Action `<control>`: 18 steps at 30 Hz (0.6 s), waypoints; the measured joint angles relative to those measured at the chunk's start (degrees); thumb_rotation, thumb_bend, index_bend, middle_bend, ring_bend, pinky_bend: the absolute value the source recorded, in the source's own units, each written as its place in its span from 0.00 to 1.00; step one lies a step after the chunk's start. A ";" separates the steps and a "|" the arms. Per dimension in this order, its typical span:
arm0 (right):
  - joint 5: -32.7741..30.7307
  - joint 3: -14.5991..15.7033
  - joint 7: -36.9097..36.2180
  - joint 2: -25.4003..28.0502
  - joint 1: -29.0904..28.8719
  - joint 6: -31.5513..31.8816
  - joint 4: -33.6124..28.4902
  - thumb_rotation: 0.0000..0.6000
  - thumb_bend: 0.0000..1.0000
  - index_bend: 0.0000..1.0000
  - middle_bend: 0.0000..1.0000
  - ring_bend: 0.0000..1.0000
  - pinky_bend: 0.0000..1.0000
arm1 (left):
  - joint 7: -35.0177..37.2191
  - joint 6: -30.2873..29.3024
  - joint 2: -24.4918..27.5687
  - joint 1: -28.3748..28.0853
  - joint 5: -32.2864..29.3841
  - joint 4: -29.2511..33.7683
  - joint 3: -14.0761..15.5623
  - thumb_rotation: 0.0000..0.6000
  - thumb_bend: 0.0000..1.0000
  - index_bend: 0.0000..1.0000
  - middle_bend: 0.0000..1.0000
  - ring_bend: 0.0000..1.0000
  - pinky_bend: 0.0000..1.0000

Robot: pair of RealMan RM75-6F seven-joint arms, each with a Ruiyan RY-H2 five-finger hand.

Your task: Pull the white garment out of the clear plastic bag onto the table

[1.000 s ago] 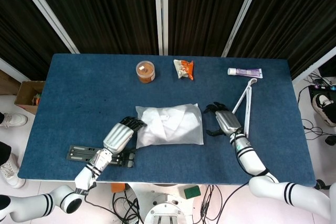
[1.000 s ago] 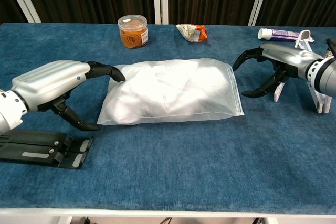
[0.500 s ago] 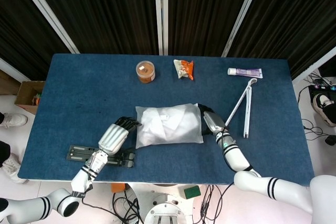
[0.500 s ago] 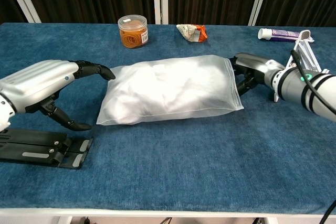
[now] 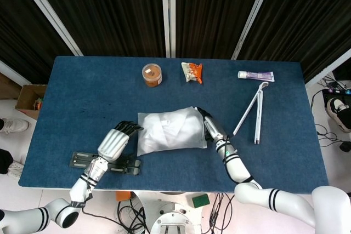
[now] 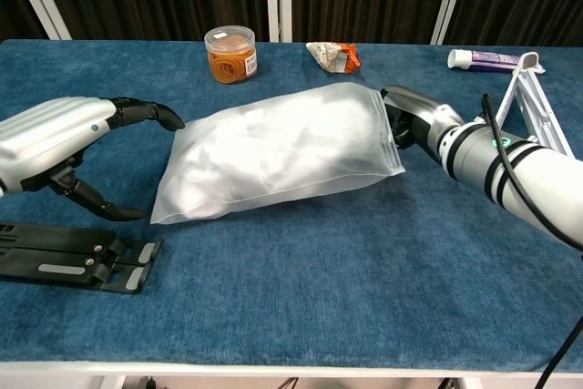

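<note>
The clear plastic bag with the white garment folded inside lies in the middle of the blue table, its right end tipped up. My right hand grips that raised right end; the bag's edge hides its fingertips. My left hand hovers just off the bag's left end, fingers spread and curved, holding nothing and not touching the bag.
A black flat bracket lies under my left hand near the front edge. An orange jar, a snack packet and a tube sit at the back. White tongs lie at the right.
My right hand has moved left to the bag's right end and taken hold of it, lifting that end and shoving the bag leftward. My left hand has drawn back to the left.
</note>
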State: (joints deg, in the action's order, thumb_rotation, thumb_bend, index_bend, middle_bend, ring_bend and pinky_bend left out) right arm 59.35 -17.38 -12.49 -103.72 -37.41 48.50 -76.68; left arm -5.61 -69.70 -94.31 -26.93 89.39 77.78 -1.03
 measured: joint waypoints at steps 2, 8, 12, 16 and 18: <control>0.49 -0.22 -0.14 -1.71 -0.03 1.33 0.93 1.00 0.47 0.56 0.12 0.00 0.06 | 0.09 -0.36 0.14 0.17 0.16 -0.01 0.13 1.00 0.07 0.20 0.20 0.14 0.18; 1.31 -0.78 2.07 -7.50 -0.24 7.29 5.12 1.00 0.68 0.76 0.19 0.00 0.06 | 0.24 -2.46 1.03 1.35 1.10 0.24 1.08 1.00 0.07 0.20 0.20 0.14 0.18; 1.45 -1.94 2.29 -9.87 0.65 11.32 8.13 1.00 0.73 0.77 0.20 0.00 0.06 | 0.78 -4.55 2.20 2.86 2.48 0.43 2.61 1.00 0.07 0.20 0.20 0.14 0.18; 0.73 -4.12 -1.00 -11.29 1.50 12.30 9.96 1.00 0.74 0.77 0.20 0.00 0.06 | 1.65 -5.25 2.56 3.51 3.23 0.02 3.36 1.00 0.07 0.20 0.20 0.14 0.18; 0.39 -5.25 -2.65 -12.27 1.69 12.68 11.37 1.00 0.74 0.77 0.20 0.00 0.06 | 2.18 -5.36 2.49 3.75 3.30 -0.33 3.53 1.00 0.07 0.20 0.20 0.14 0.18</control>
State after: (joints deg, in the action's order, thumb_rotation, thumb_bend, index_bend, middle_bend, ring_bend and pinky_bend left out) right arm 59.74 -22.63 -15.14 -116.00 -35.72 61.17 -65.31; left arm -3.43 -75.06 -91.82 -23.18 92.69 77.45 2.50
